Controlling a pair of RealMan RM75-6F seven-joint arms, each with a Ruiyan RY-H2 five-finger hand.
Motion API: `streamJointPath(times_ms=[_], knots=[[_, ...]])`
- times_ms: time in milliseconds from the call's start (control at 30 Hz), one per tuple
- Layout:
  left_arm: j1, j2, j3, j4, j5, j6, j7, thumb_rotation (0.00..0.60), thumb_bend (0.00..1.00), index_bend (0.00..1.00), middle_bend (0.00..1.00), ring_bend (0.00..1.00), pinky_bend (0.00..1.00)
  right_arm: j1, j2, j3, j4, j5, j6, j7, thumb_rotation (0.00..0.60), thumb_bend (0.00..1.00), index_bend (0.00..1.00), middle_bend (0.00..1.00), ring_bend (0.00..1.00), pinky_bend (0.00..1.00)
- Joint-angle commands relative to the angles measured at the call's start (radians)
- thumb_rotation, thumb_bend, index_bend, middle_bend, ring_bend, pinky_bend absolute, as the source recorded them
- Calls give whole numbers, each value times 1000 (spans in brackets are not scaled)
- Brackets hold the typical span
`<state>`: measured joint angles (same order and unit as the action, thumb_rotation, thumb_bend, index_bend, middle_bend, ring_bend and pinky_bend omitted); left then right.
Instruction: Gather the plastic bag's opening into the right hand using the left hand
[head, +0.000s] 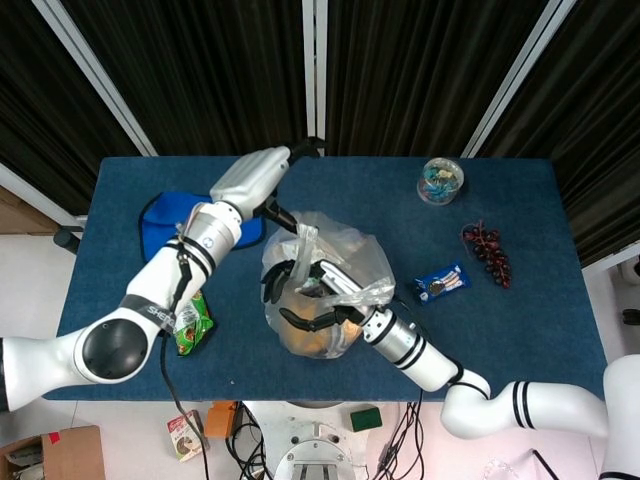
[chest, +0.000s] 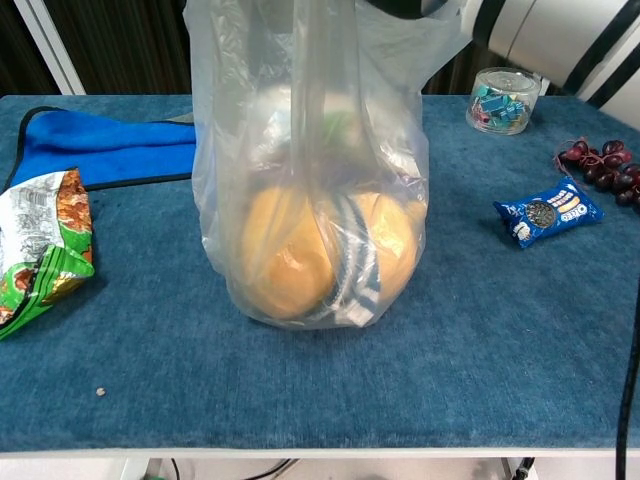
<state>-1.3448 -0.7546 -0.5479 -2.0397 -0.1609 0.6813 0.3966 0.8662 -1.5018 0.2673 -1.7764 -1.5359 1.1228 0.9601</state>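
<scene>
A clear plastic bag (head: 345, 260) stands upright on the blue table, with round orange fruit (chest: 285, 265) and a striped item inside. My right hand (head: 305, 300) is closing on the gathered plastic at the bag's opening from the near side, its dark fingers curling round it. A strip of the bag's rim sticks up just behind that hand. My left hand (head: 250, 178) hovers behind and to the left of the bag, fingers stretched toward the table's far edge, with a bag handle hooked on its lower finger. In the chest view the bag (chest: 310, 200) hangs taut and its top is out of frame.
A blue cloth (head: 165, 225) lies at the back left, beneath my left forearm. A green snack packet (chest: 40, 245) sits at the left. To the right lie an Oreo pack (head: 442, 283), dark grapes (head: 487, 252) and a small clear jar (head: 441, 180).
</scene>
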Motion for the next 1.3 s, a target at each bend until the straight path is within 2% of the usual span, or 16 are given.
streamJointPath(times_ms=[33,333,467,700,867,1033,1300], knots=[[-22,67,62,40,-47,-136,14,600,0,125,148,77,181,-13,23,11,-28,9,11,21,600,417,566,476,308,341],[-55,185,181,107,20,-455,-44,600,0,126,148,78,178,-41,78,34,-79,41,14,138,600,416,567,480,308,346],[-54,229,215,150,61,-503,-136,600,1,127,148,77,179,-50,98,31,-88,36,8,179,600,417,569,485,311,350],[26,260,184,183,161,-391,-311,600,54,128,148,77,182,-58,111,31,-105,18,19,199,600,417,572,487,312,351],[152,237,106,164,289,-205,-454,600,92,128,148,77,185,-58,125,60,-124,42,24,188,600,418,572,487,312,352],[312,196,49,135,484,-41,-589,600,93,128,148,77,187,-43,141,107,-140,116,-5,162,600,417,572,485,312,352],[505,138,46,121,771,133,-704,600,95,128,156,77,188,8,184,226,-169,264,-64,41,600,418,572,478,309,350]])
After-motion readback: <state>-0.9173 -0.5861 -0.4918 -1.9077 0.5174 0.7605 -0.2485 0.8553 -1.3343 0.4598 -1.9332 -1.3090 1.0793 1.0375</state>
